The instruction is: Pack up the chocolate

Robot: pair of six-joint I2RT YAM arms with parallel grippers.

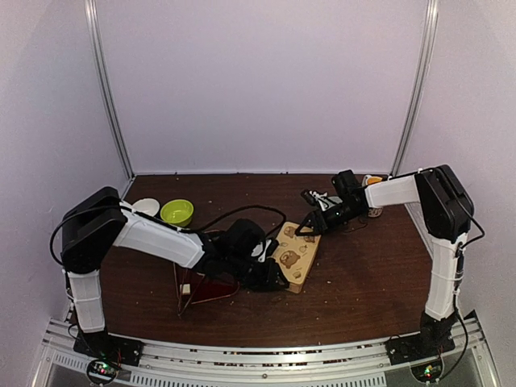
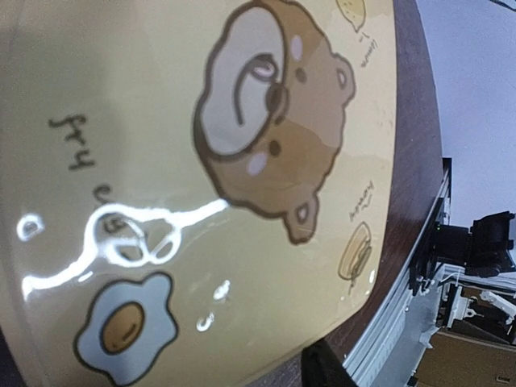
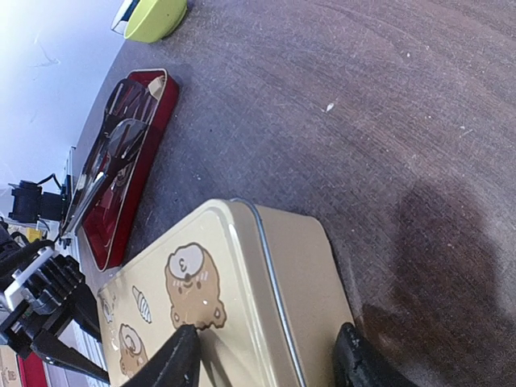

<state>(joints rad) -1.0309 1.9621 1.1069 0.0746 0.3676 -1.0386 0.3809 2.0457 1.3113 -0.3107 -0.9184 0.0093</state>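
No chocolate shows in any view. A beige tin [image 1: 297, 254] with brown bears printed on its lid lies closed at mid-table. My left gripper [image 1: 274, 278] is at the tin's near end. Its wrist view is filled by the lid [image 2: 242, 161], with one dark fingertip [image 2: 322, 367] under the lid's edge, so it looks shut on the tin. My right gripper [image 3: 266, 334] straddles the far end of the tin [image 3: 266, 266]. One finger is over the lid and the other is low against the side wall, and the jaws are still apart.
A red tray [image 3: 133, 161] with shiny metal utensils lies left of the tin, with a small cream cube [image 1: 185, 288] inside it. A green bowl [image 1: 176, 212] and a white bowl [image 1: 146, 207] stand at the back left. A small cup [image 1: 372, 181] is behind the right arm.
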